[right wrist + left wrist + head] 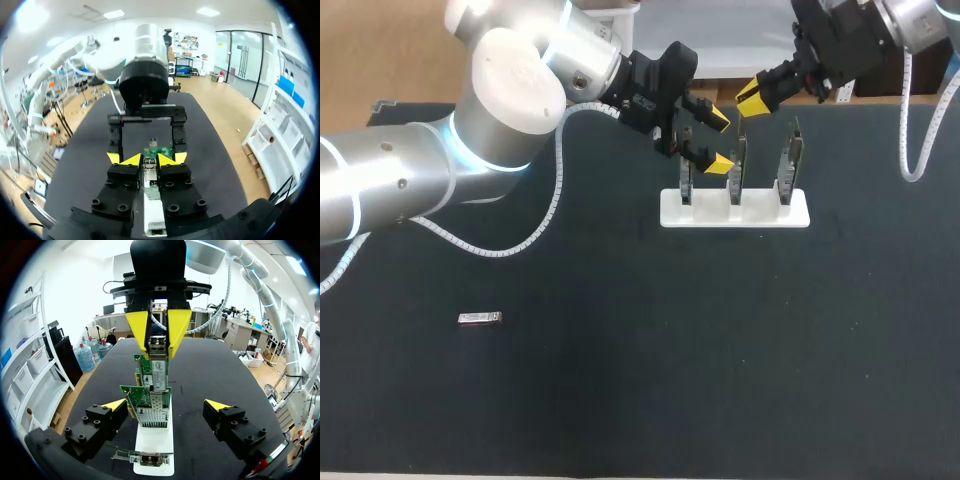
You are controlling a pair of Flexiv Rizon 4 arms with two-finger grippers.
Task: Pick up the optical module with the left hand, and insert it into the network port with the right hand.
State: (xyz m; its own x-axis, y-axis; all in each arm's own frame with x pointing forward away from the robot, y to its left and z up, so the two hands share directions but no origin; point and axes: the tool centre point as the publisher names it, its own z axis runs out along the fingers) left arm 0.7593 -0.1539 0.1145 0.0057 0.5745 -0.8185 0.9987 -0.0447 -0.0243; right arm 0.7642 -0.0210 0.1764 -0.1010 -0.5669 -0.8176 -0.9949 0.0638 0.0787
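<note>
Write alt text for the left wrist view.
The right gripper is shut on a silver optical module, close against green network cards standing in a white holder. The left gripper is open, straddling the cards.

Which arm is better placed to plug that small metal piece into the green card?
The right: the right gripper is shut on the optical module just over the network card; the left gripper is open, holding nothing.
</note>
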